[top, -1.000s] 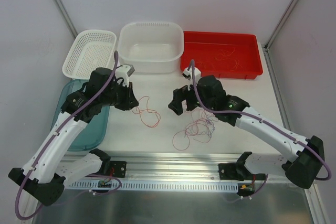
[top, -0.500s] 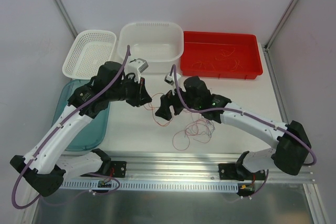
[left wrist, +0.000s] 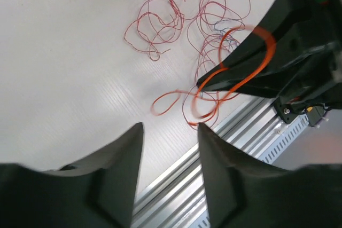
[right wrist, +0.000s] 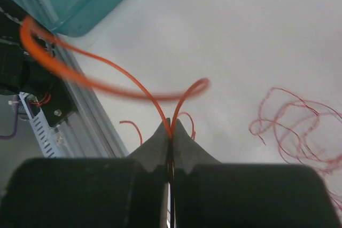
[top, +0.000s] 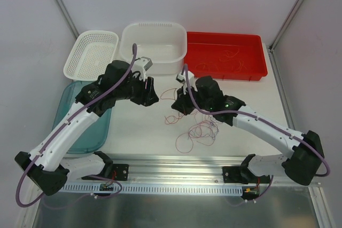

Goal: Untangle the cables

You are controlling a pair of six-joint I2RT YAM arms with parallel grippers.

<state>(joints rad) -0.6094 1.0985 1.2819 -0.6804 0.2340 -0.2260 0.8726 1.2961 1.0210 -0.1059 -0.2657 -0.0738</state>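
Nearest the arm bases, the main tangle of cables [top: 202, 128] lay on the table [top: 133, 126], just beyond the metal rail [top: 176, 161], where either arm could reach it. A little farther in, the right gripper [top: 175, 109] was pinched shut on a single orange strand [top: 166, 93] and held it above the table, seemingly so that it could be drawn free without dragging the heap along. The left gripper [top: 153, 99] hovered close beside it, jaws partly apart and holding nothing. Farthest back, the red tray [top: 223, 35] held a few thin curls, which suggested it was the place for freed pieces, with the white tub [top: 154, 25] and white basket [top: 97, 32] in the same row. Only the right wrist view showed the pinch itself, the fingers [right wrist: 155, 150] pressed together with the strand arching out of them. Only the left wrist view showed the empty gap between its own jaws. Only the overhead view took in the containers and both arms together.
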